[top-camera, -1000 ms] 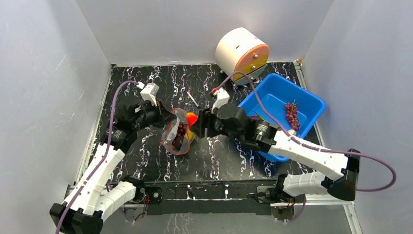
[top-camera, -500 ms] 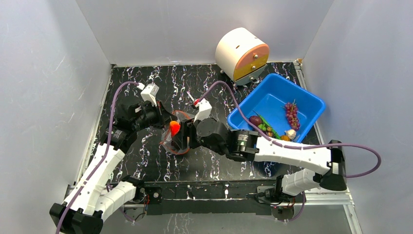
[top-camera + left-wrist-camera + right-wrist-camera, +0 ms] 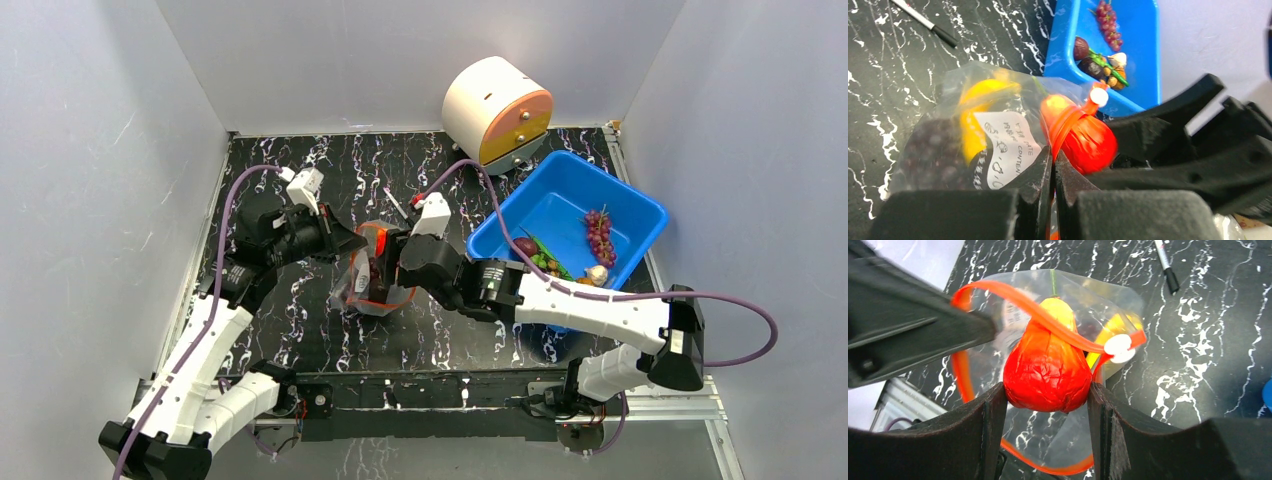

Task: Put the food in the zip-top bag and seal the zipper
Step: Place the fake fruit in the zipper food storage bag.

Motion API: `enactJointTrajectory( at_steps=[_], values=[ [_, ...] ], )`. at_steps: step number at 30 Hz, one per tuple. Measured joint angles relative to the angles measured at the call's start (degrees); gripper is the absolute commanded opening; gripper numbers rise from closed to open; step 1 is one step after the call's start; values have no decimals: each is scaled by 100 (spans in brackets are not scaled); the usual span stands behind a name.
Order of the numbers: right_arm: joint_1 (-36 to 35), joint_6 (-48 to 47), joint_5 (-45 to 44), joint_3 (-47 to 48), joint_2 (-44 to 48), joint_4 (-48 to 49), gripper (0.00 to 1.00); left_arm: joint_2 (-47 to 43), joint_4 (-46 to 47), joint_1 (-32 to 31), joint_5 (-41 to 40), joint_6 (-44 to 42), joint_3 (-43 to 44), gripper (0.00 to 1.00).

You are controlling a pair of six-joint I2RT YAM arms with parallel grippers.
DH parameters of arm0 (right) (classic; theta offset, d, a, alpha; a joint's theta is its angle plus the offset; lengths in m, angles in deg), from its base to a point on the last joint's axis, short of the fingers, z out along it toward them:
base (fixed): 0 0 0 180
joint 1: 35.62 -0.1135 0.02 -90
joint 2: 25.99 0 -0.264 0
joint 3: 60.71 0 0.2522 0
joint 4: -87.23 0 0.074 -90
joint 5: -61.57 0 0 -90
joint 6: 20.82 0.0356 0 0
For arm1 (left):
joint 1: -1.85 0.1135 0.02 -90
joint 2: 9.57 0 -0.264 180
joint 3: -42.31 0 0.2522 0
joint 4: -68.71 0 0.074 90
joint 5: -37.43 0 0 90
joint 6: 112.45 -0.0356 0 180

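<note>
The clear zip-top bag [image 3: 372,290] hangs over the middle of the table with its mouth held open. My left gripper [image 3: 1053,152] is shut on the red-orange zipper [image 3: 1068,122] strip at the bag's rim. A yellow banana [image 3: 975,110] and dark grapes [image 3: 933,155] lie inside, behind the white label [image 3: 1008,145]. My right gripper [image 3: 1047,390] is shut on a shiny red fruit [image 3: 1048,370]. The fruit sits in the bag's mouth, under the zipper [image 3: 1018,297] loop, next to the white slider [image 3: 1118,347].
A blue bin [image 3: 570,200] at the right holds a grape bunch [image 3: 598,235] and other toy foods. A black pen [image 3: 397,205] lies behind the bag. A white and orange cylinder [image 3: 497,110] stands at the back.
My right gripper has moved the red fruit slightly down at the bag's open mouth. The left gripper has kept its grip on the rim.
</note>
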Motion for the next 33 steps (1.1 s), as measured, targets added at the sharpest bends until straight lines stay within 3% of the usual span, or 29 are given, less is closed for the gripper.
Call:
enactJointTrajectory(
  at_steps=[22, 27, 33],
  values=[
    [507, 101, 717, -2, -741, 249, 54, 155, 138, 0, 87, 184, 122, 0],
    [905, -33, 839, 24, -881, 284, 64, 306, 22, 0, -168, 44, 236, 0],
    [1021, -358, 1209, 24, -879, 568, 66, 442, -4, 0, -448, -96, 334, 0]
  ],
)
